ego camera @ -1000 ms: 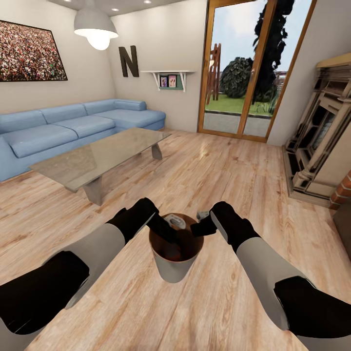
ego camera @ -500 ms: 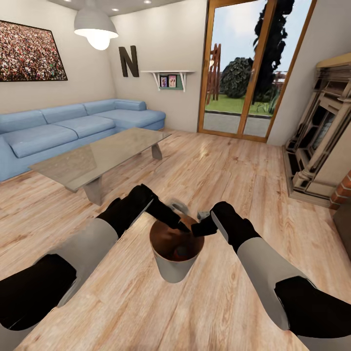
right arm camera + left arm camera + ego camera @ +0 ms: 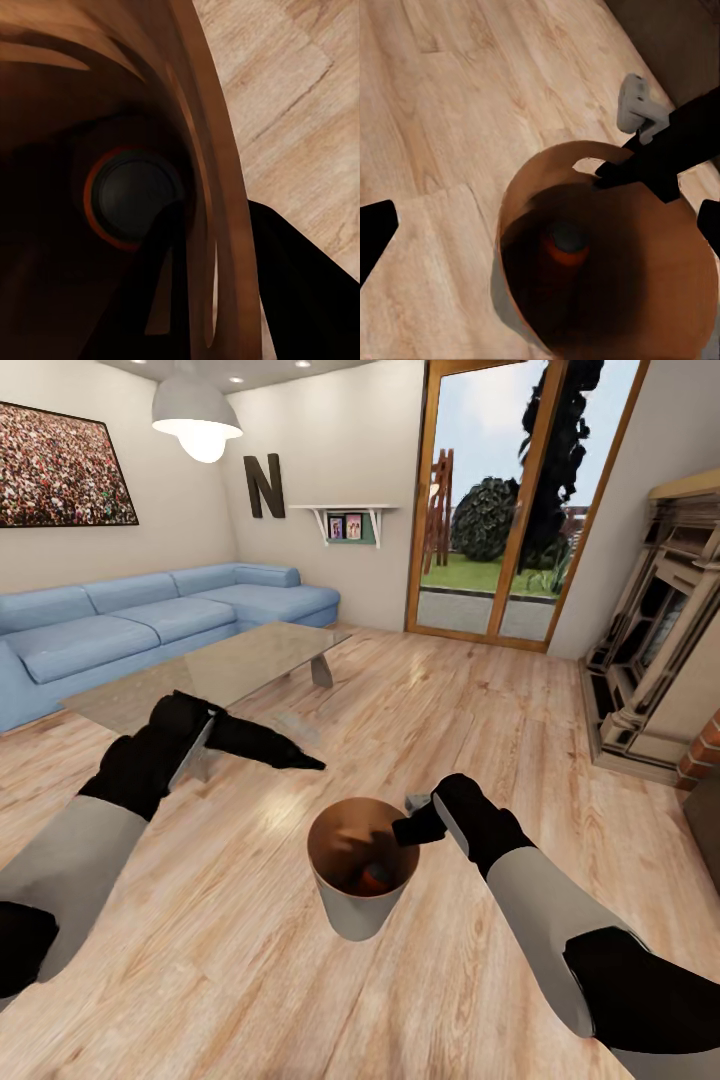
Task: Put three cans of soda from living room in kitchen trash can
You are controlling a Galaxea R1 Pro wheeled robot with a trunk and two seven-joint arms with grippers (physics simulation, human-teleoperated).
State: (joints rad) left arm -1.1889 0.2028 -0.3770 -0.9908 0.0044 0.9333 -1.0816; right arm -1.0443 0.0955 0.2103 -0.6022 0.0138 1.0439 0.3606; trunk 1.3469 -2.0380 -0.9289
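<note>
With the left arm now drawn away to the left and up toward the glass coffee table point(image 3: 215, 675), the tash can point(image 3: 350, 910) hangs uncovered above the wood floor point(image 3: 450, 690) in front of the robot, and an orange can of soda point(image 3: 376, 876) lies at its bottom, silver top up in the right wrist view point(image 3: 135, 196). A second ago the left gripper was down inside the bin's mouth with something silver-topped at its tips; half a second ago it was rising over the rim. So my reading is that this can has just been dropped in.

The left gripper point(image 3: 290, 758) hangs well apart from the bin, far and left of it, its fingers drawn to a point in the head view and holding nothing that I can see; whether a gap remains between them I cannot tell. The right gripper point(image 3: 408, 830) has not shifted: it is clenched on the bin's right rim, one finger inside the copper wall and one outside, holding it up.

Only one can is clear inside; whether others lie under it in the shadow I cannot tell. Beyond stand the blue sofa point(image 3: 150, 620) and glass garden doors point(image 3: 500, 510), so the bin is in the living room.
</note>
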